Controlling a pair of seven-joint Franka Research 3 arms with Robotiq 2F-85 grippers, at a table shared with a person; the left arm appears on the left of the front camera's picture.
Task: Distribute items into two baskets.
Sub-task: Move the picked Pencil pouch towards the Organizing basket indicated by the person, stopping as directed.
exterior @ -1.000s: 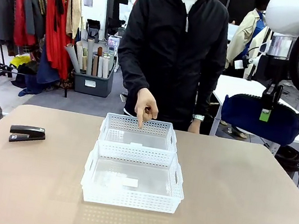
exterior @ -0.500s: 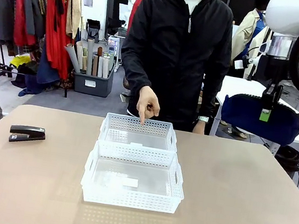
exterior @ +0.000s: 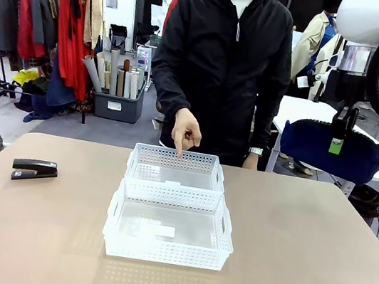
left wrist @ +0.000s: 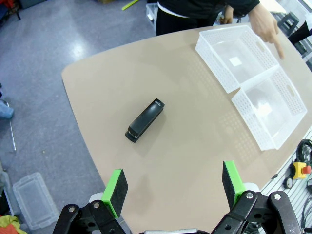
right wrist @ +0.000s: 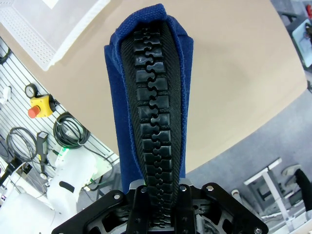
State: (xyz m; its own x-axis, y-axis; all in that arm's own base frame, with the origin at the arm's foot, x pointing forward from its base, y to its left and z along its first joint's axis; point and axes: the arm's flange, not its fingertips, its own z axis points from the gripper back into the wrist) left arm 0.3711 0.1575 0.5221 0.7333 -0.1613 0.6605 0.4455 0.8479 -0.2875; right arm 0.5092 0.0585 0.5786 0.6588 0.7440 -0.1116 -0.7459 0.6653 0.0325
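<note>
From the front, your right hand (exterior: 336, 140) hangs high at the right side, beyond the desk's (exterior: 300, 260) far right corner, clamped shut on the top of the navy pouch (exterior: 324, 155). The pouch is held clear of the desk, its long side level. The two baskets sit in the middle of the desk, touching end to end: the far basket (exterior: 173, 155) towards the person and the near basket (exterior: 165, 252) towards you. The person's hand (exterior: 187, 131) points an index finger down at the far basket's far rim; you cannot tell whether it touches. The black stapler (exterior: 34, 169) lies on the desk well to the left of the baskets.

In the left wrist view, your left hand (left wrist: 173, 184) is spread wide with nothing between its green pads (left wrist: 114, 190), hovering above bare desk. The stapler (left wrist: 145, 120) lies ahead of it, and the far basket (left wrist: 212, 68) and near basket (left wrist: 248, 124) sit off to the upper right.

In the right wrist view, the right hand (right wrist: 156, 191) pinches the pouch (right wrist: 146, 97) along its black zipper, above the desk's edge.
</note>
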